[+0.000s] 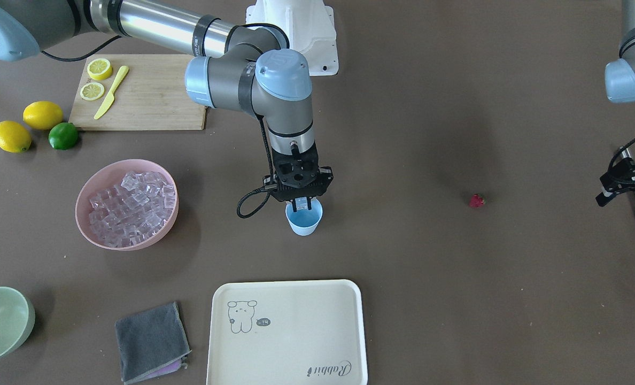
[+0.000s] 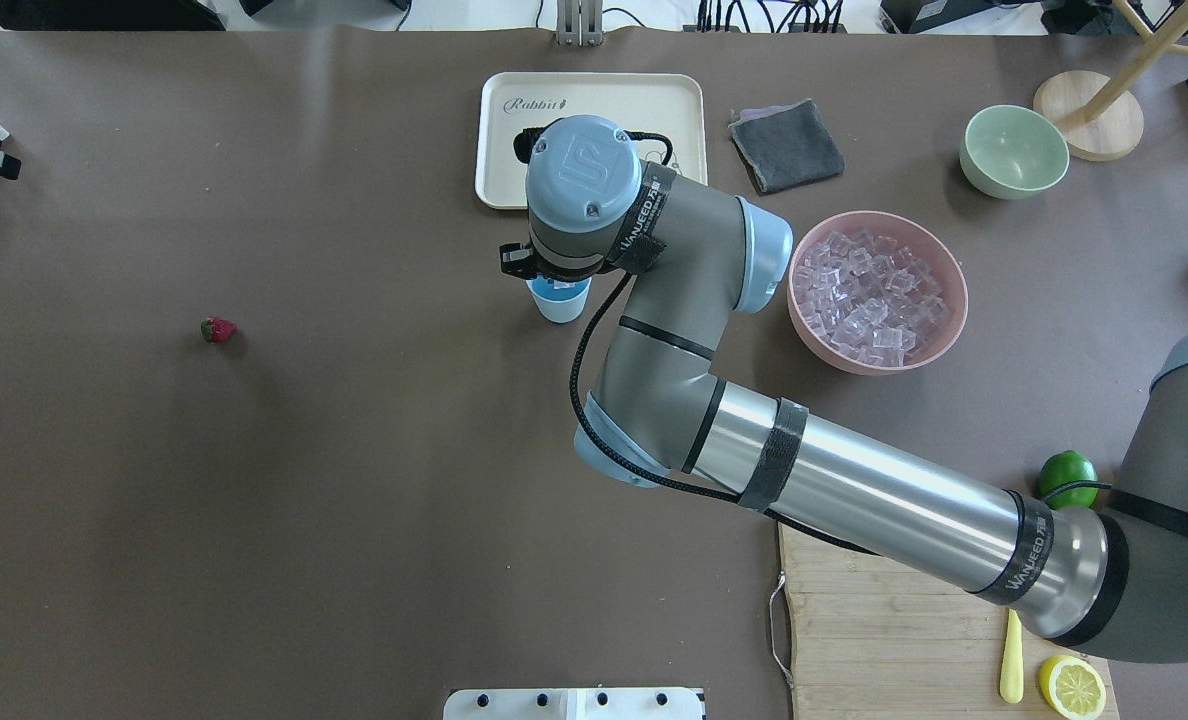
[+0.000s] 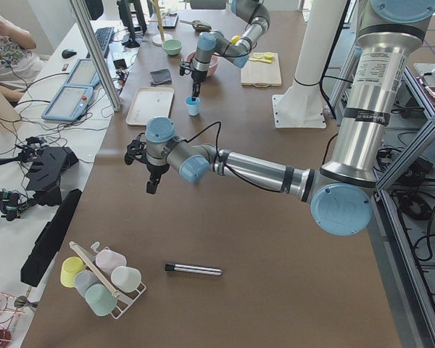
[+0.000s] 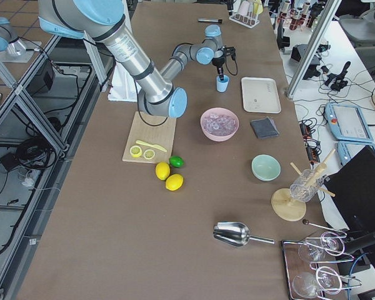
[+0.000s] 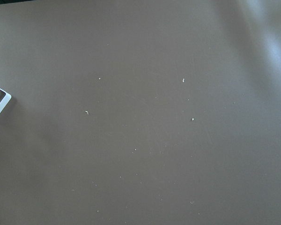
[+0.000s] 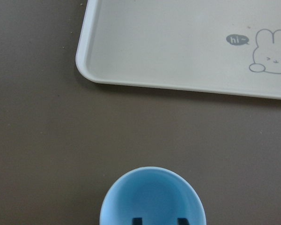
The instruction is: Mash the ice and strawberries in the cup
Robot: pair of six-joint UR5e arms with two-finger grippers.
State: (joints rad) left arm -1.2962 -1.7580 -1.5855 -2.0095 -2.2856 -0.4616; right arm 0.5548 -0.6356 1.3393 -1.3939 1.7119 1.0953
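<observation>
The pale-blue cup stands upright mid-tabletop, near the cream tray, and its inside looks bare in the right wrist view. The right pincer hangs straight over its mouth, fingers set narrowly on what looks like one clear ice cube (a pale glint, hard to be sure of). The step in hand is, I judge, loading ice. The next move calls for parting the fingers squarely above the rim so the cube drops in. The pink bowl of spare cubes sits near the cup. The strawberry lies well apart on bare tabletop, nearer the left pincer, which is wide open.
</observation>
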